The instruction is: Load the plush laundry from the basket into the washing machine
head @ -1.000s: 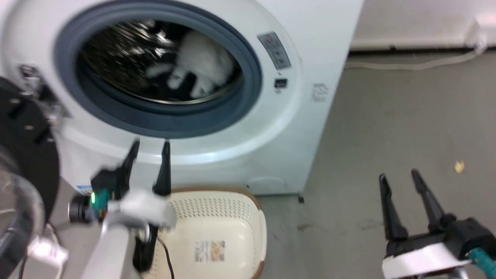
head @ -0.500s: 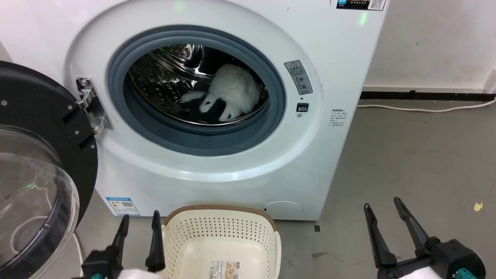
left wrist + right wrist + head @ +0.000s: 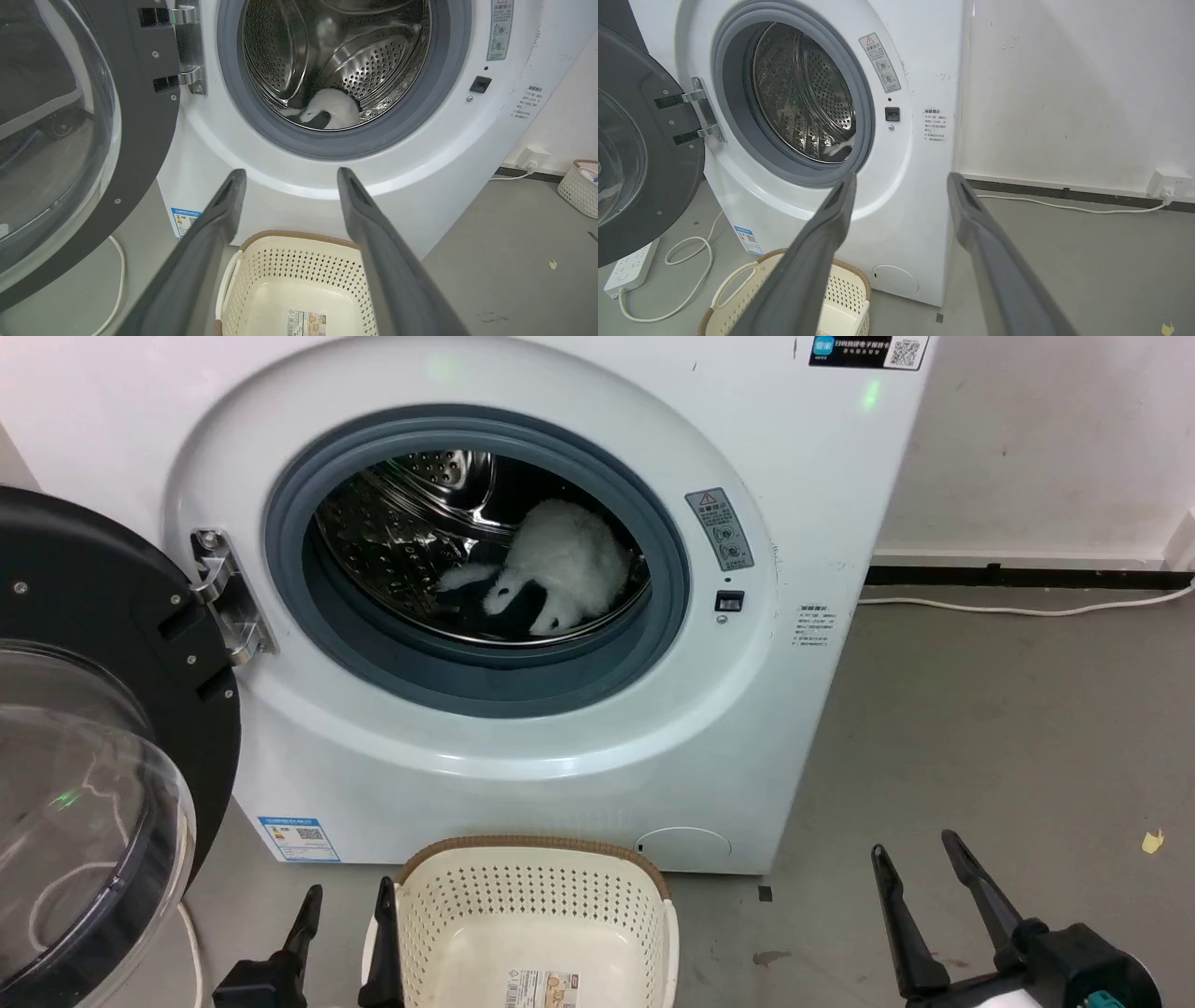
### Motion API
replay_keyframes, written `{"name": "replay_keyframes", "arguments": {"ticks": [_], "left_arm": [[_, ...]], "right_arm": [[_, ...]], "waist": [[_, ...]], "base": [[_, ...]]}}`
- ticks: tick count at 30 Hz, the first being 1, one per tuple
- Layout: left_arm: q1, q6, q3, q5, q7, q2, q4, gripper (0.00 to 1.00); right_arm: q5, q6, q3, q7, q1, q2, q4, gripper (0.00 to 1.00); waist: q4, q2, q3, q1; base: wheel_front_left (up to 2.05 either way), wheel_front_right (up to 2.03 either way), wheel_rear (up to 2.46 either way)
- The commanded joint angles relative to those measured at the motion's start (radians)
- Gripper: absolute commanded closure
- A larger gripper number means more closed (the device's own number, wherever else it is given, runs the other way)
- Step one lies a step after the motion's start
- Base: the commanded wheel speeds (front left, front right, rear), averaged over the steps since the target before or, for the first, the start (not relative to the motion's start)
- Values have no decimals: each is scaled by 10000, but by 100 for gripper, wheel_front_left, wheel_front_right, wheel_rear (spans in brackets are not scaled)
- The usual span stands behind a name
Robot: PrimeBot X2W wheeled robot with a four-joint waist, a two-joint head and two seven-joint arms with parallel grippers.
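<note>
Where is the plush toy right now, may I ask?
The plush toy lies in the drum of the washing machine, lower right in the head view.

The floor (image 3: 980, 728) is smooth grey concrete with a few dark stains. Behind it rises a white plastered wall (image 3: 1027, 439), scuffed in places, with a dark skirting strip (image 3: 1027, 577) along its foot. A white cable (image 3: 1027, 609) runs beside that strip to a white wall socket (image 3: 1168, 183). A white power strip (image 3: 628, 270) lies on the floor, well apart from a small yellow scrap (image 3: 1154, 841).
</note>
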Motion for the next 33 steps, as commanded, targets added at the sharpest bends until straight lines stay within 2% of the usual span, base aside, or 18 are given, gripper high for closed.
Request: {"name": "replay_keyframes", "arguments": {"ticks": [1,11,12,33], "left_arm": [[0,-30,34,69,-55,-27,5,0],[-22,-29,173,175,-55,-118,-2,0],[-4,-4,148,97,5,-69,-4,100],[-135,0,167,412,414,-92,-300,100]], "right_arm": [[-88,-9,20,-42,113,12,39,0],[-202,-9,62,-42,24,12,81,0],[-162,0,42,5,6,0,66,100],[-283,-1,-39,414,-139,2,-36,100]], "waist": [[-5,0,-6,0],[-119,0,-4,0],[-120,0,-4,0],[-74,0,41,1]], "base": [[0,0,0],[0,0,0],[0,0,0],[0,0,0]]}}
